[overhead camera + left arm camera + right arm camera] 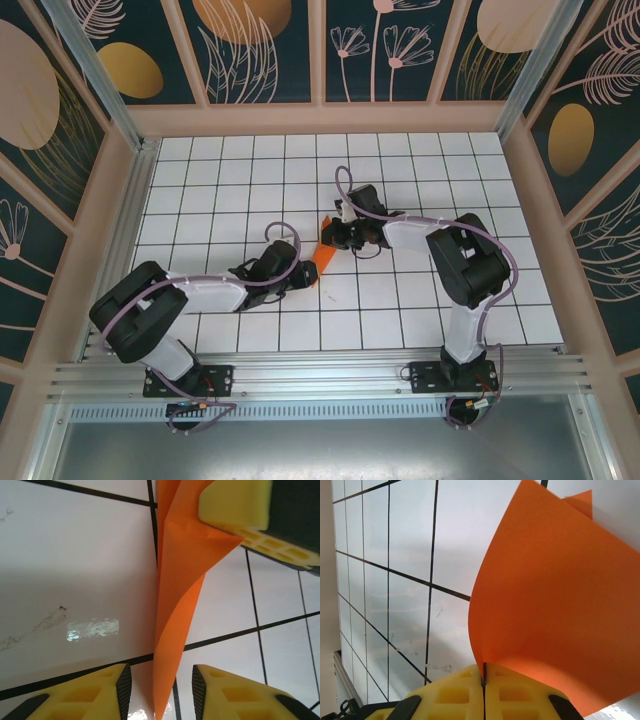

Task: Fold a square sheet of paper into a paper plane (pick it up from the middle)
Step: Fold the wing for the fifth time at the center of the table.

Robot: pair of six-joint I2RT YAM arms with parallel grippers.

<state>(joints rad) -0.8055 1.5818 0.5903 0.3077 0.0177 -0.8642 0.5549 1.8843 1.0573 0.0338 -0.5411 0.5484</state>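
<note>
The sheet of paper point(322, 256) is a bright orange, folded, curved piece held up off the white grid table near its middle. My right gripper point(336, 236) is shut on its upper end; in the right wrist view the yellow jaws point(484, 670) meet on the paper's point(555, 595) lower edge. My left gripper point(300, 272) stands at the paper's lower end. In the left wrist view the left gripper point(161, 676) is open, and the narrow orange strip point(175, 605) hangs in the gap, touching neither pad. The right gripper's yellow finger point(235, 505) shows at the top right, pressed on the paper.
The white tiled table point(230, 180) is walled by a low beige rim point(320, 118) with patterned panels behind. Both arm bases point(190, 380) point(450, 375) sit on the metal rail at the near edge.
</note>
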